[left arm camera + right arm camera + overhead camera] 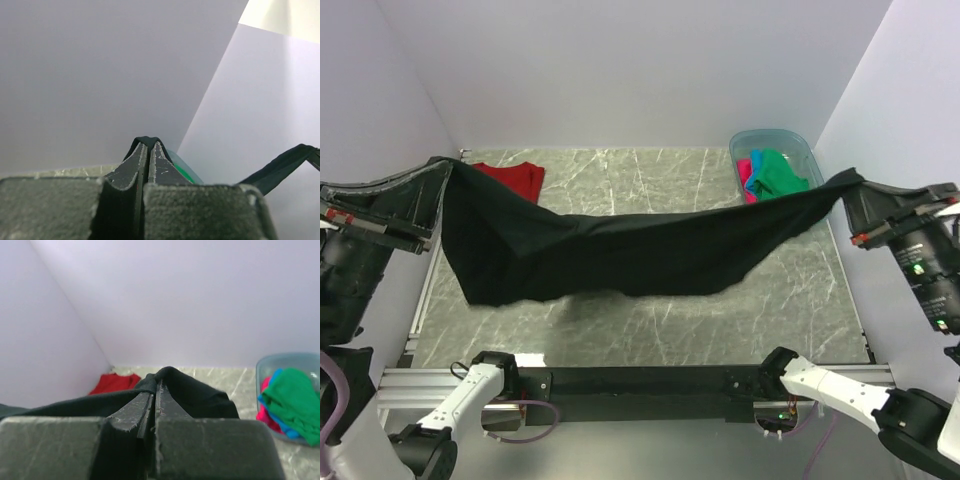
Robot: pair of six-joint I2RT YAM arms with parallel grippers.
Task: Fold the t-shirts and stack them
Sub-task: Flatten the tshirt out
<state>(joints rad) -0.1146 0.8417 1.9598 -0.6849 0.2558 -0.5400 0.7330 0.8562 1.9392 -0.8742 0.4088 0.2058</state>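
We had the black shirt (620,255) stretched above the desk (650,335), left pincer (447,164) pinching it over the left edge, right pincer (854,184) over the right edge, and judged it next needed lowering flat for folding.

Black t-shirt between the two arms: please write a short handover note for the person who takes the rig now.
Left gripper: shut on the black t-shirt.
Right gripper: shut on its other end.
The shirt hangs stretched over the table, unfolded.
The red t-shirt lies at the far left, seemingly folded.
The green shirt, pink shirt and blue shirt sit in the tub.
To do: fold black, stack, then the tub shirts.
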